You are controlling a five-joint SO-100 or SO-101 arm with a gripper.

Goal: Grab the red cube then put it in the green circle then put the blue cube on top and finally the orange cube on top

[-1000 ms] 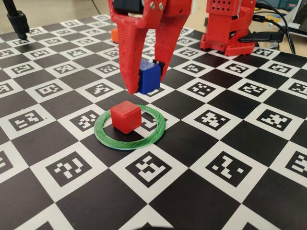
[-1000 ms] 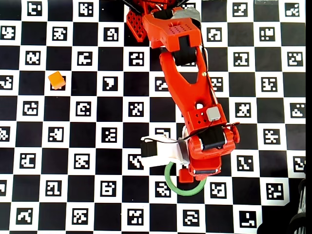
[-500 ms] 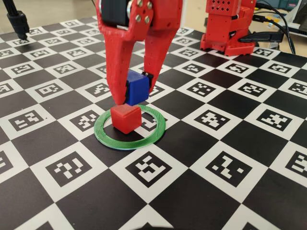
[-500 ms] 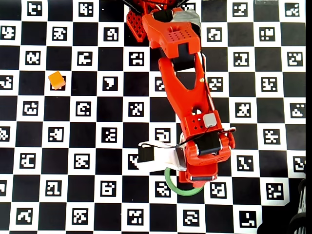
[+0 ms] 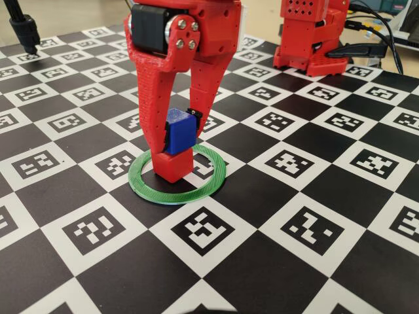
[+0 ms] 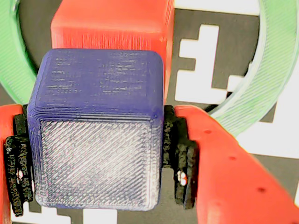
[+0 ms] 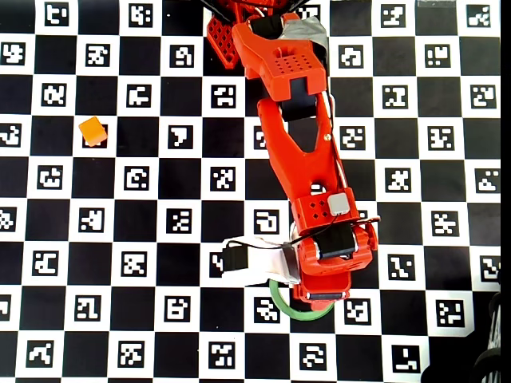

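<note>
Gripper [image 5: 175,139] was clamped on the blue cube [image 5: 179,131], and I saw the red cube [image 5: 173,166] right under it inside the green circle [image 5: 208,184].

low front, top-down, close wrist — all share green circle [image 5: 177,176]

A: What colours sit at the bright red plastic claw [image 5: 175,145]?
B: Between its black-padded fingers [image 6: 181,161] is a small matte deep-blue plastic cube [image 5: 178,131], its faces finely ridged. Directly under the claw sits a small matte red plastic cube [image 5: 172,166], close in shade to the claw.
A: And around it?
B: A thin flat green ring [image 5: 205,185] with fine ridges circles below the claw. The desk [image 5: 275,242] is a black-and-white checkerboard, each white square carrying a black coded marker.
A: Anything lighter?
B: A small bright-orange cube [image 7: 93,131], far from the claw in the overhead view.
</note>
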